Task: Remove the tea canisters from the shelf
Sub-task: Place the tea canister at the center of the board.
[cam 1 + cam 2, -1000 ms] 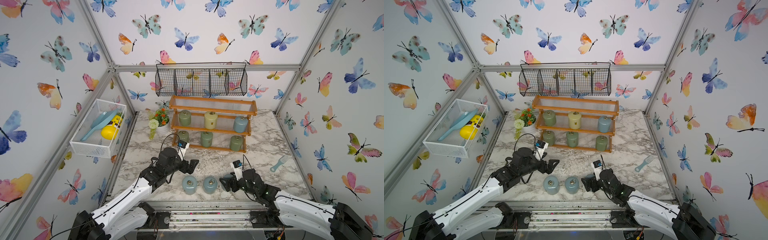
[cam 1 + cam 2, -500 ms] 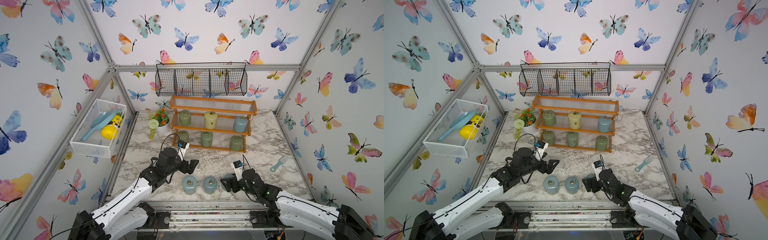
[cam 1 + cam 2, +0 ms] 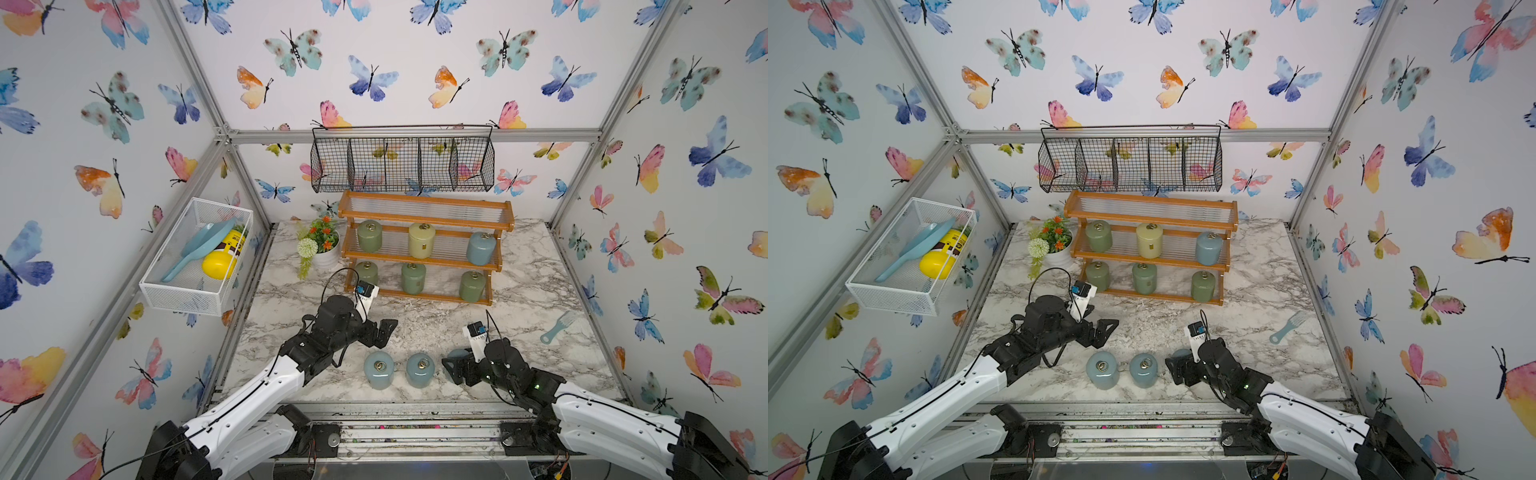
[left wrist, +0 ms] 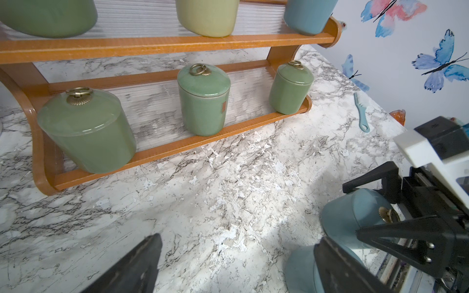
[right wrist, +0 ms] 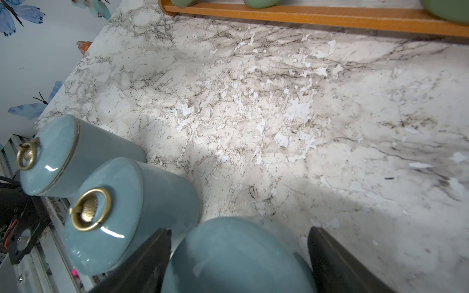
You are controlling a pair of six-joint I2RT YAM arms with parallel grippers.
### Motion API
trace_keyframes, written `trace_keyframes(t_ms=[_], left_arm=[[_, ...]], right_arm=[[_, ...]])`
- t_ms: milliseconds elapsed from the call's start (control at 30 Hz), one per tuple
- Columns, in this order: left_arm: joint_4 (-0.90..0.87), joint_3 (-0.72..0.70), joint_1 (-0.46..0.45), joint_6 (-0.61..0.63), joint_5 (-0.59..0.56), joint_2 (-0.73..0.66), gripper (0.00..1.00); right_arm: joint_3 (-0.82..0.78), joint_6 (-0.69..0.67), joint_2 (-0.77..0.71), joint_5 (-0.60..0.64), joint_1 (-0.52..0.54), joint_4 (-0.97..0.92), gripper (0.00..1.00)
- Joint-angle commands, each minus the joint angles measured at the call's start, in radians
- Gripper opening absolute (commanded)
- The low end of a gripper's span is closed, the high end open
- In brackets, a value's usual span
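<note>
Straddling a pale blue glossy tea canister at the table's five o'clock, the right gripper: pinching or loose, I cannot tell. I'd open fully only once it sits flat, then lift straight. The left gripper gapes empty. The orange-brown wooden shelf at twelve holds six canisters; the white mesh basket at nine holds a yellow bottle and a blue scoop.

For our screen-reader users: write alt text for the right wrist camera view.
A pale blue tea canister sits between the black fingers of the right gripper. Two more blue canisters stand beside it on the marble table, and the shelf's orange front rail lies beyond.
</note>
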Motion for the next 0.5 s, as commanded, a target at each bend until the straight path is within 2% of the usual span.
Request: trace_keyframes(t_ms=[0,467], left_arm=[[0.024,-0.004,0.005,0.006,0.013,-0.001,0.98],[0.035,0.054,0.009,0.025,0.008,0.050,0.98]], right_arm=[[0.038,0.009,-0.004,0.008,0.009,-0.045,0.89],[0.165,-0.033,-0.045,0.124,0.009,-0.149,1.00]])
